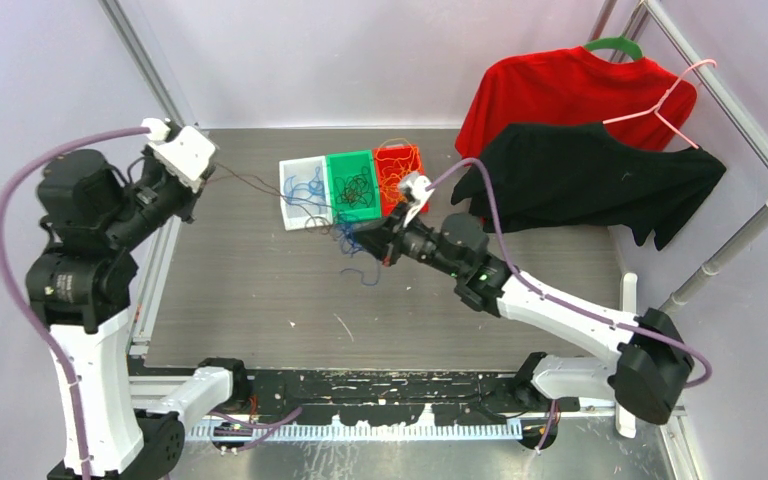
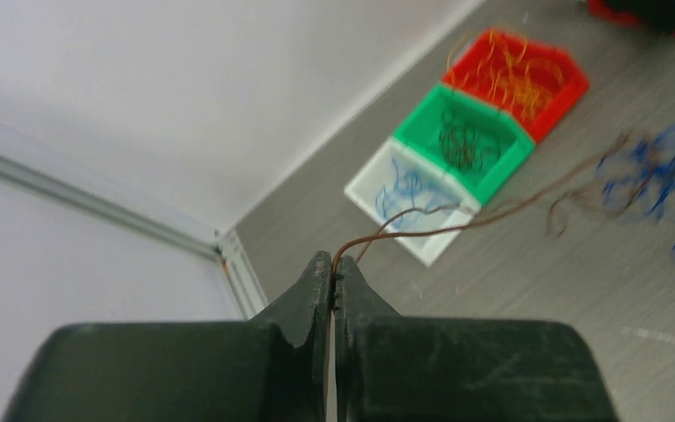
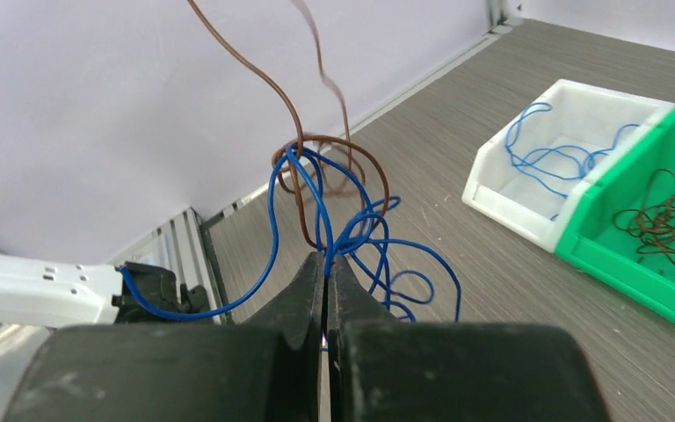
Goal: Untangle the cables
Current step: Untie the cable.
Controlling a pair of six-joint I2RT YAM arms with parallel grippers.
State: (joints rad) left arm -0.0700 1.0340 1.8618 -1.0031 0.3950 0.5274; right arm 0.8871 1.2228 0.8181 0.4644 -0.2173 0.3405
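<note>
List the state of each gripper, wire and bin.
left gripper, shut on the brown wire
right gripper, shut on the blue wires
brown wire, tangled with the blue wires
white bin, holding blue strands
green bin, holding dark strands
red bin, holding orange strands

Three bins, white bin (image 1: 285,196), green bin (image 1: 339,165), red bin (image 1: 413,160), red shirt (image 1: 560,85) and black shirt (image 1: 590,180) hanging, green hanger (image 1: 615,43), pink hanger (image 1: 662,99) — two each, left pincer (image 2: 331,268), right pincer (image 3: 325,264).

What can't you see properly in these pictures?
- Left wrist view: the tangled thin blue wires are blurred and cut off by the right edge.
- Right wrist view: the shut right pincer hides how many blue strands it pinches.
- Top view: the black T-shirt covers the bottom of the red T-shirt.
</note>
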